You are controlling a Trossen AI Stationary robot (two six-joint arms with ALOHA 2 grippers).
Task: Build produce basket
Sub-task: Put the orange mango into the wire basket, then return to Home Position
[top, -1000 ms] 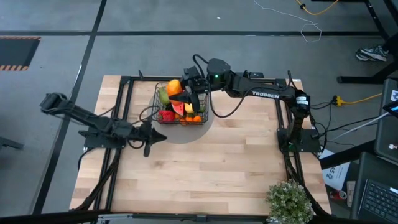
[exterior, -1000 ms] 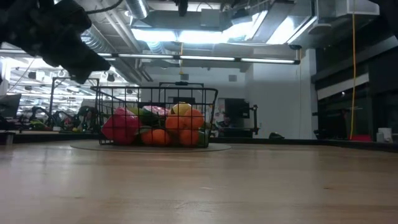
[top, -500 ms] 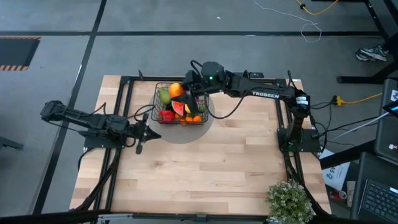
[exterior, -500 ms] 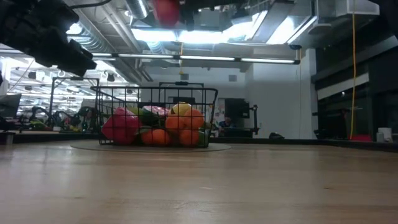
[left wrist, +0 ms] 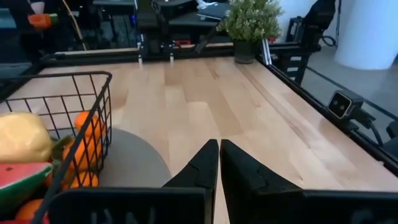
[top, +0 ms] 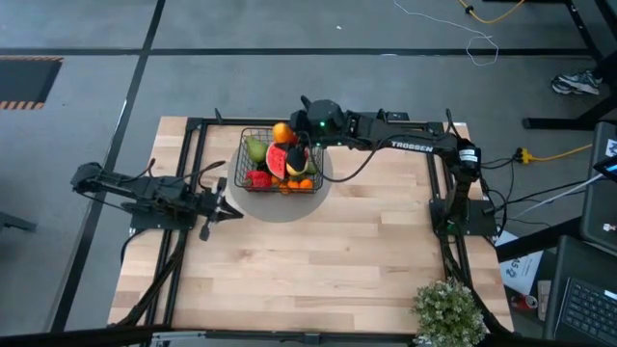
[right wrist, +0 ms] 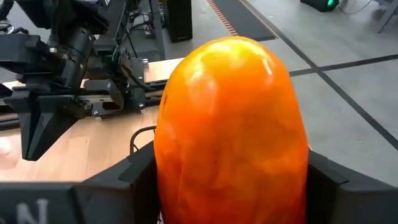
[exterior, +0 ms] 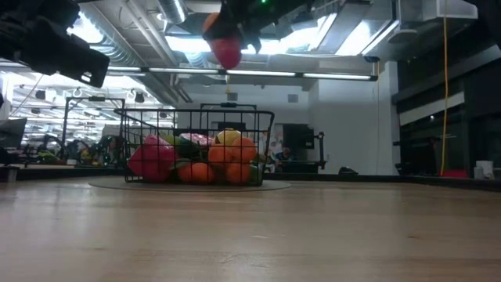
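Right gripper [top: 289,143] pinching orange-red toy mango [right wrist: 231,127] above black wire-mesh basket [top: 253,136], left gripper [left wrist: 219,163] pressed together, left of basket

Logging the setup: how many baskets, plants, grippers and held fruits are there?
Basket: 1
Plant: 1
Grippers: 2, left gripper and right gripper
Held fruit: 1, mango in right gripper
Total: 5

Glossy smooth mango [right wrist: 231,130], black wire basket [top: 253,142], pale wood table [top: 328,251].

Orange-red mango [right wrist: 231,130], black basket [top: 253,135]
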